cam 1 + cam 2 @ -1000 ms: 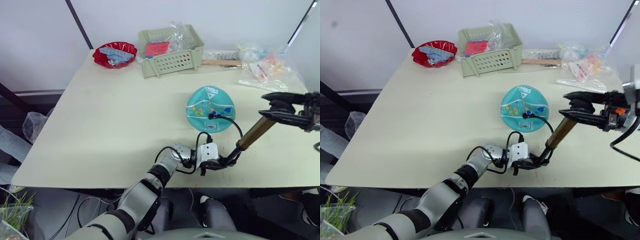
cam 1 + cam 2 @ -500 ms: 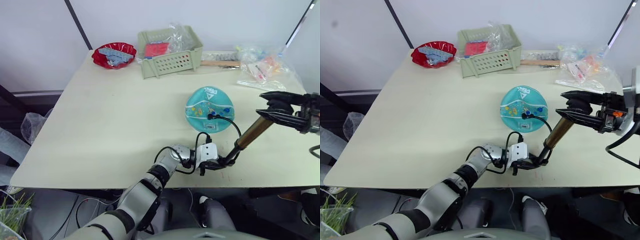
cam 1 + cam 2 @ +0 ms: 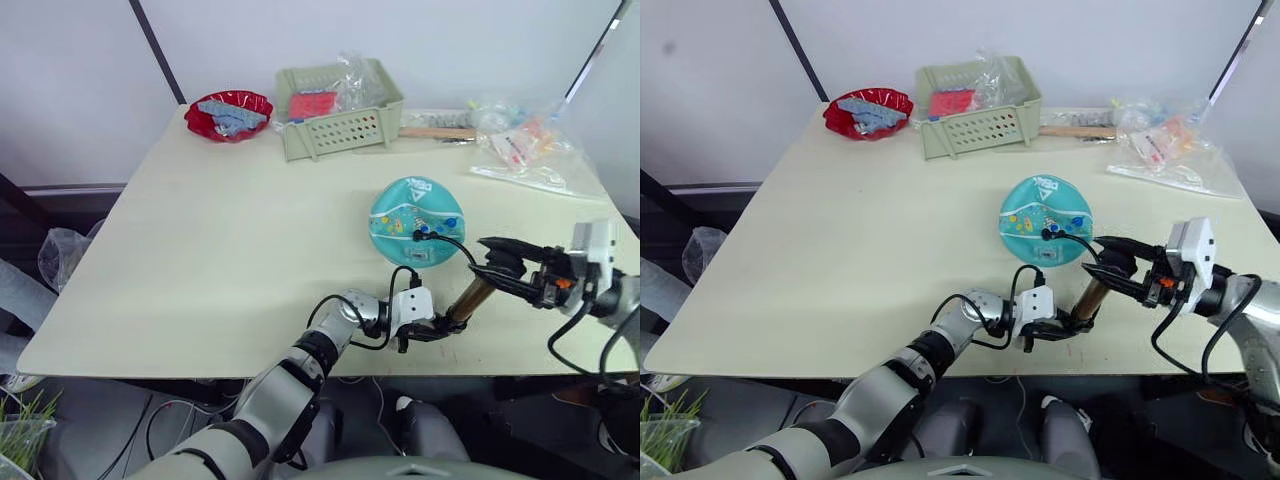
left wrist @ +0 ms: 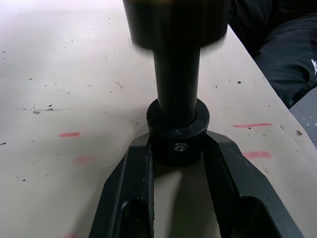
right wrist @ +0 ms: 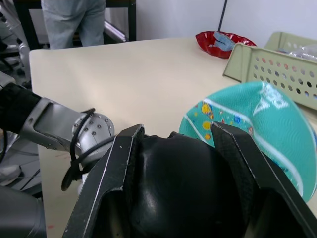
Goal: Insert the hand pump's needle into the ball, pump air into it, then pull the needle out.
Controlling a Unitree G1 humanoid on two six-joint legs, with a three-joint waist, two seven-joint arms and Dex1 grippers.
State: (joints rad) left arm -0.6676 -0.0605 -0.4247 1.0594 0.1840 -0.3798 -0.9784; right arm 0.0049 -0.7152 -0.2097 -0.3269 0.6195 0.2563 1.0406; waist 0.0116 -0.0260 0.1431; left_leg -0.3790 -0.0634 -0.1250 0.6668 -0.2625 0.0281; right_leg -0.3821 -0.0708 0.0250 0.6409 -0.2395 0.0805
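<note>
Pumping looks under way, by my read: I have the left gripper (image 3: 437,327) clamped on the black base cap of the hand pump (image 3: 470,298) at the table's (image 3: 200,250) near edge, pinning that end so the barrel leans steady, while the right gripper (image 3: 497,262) is closed round the black handle at the top to drive the stroke. From the pump, the ball (image 3: 416,220) sits at about eleven o'clock, close by, and the black hose loops to a fitting on its near side. I can't make out the needle itself, so its depth stays uncertain to me.
</note>
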